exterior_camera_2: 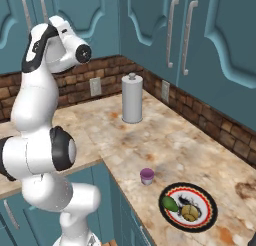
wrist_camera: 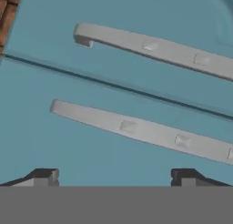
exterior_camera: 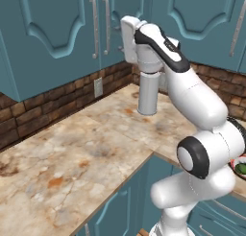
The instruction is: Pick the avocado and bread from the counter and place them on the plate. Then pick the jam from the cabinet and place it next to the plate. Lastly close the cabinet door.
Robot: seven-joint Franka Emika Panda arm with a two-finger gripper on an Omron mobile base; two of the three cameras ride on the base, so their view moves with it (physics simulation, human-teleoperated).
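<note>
End effector (wrist_camera: 113,177) facing cabinet door (wrist_camera: 91,141) at close range, finger tips spread wide apart and gripping nothing, two grey bar handles (wrist_camera: 136,129) lying just ahead. Avocado (exterior_camera_2: 170,204) and what is probably bread (exterior_camera_2: 189,212) sitting on plate (exterior_camera_2: 207,220), jam (exterior_camera_2: 146,176) resting just beside it on surface (exterior_camera_2: 165,140). Judging doors nearly shut: pushing flat against panel beside handle, squarely and slowly, avoiding snagging either bar.

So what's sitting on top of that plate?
On the plate lie the dark green avocado at its left edge and the brownish bread near the middle. The pattern beneath them is partly covered.
</note>
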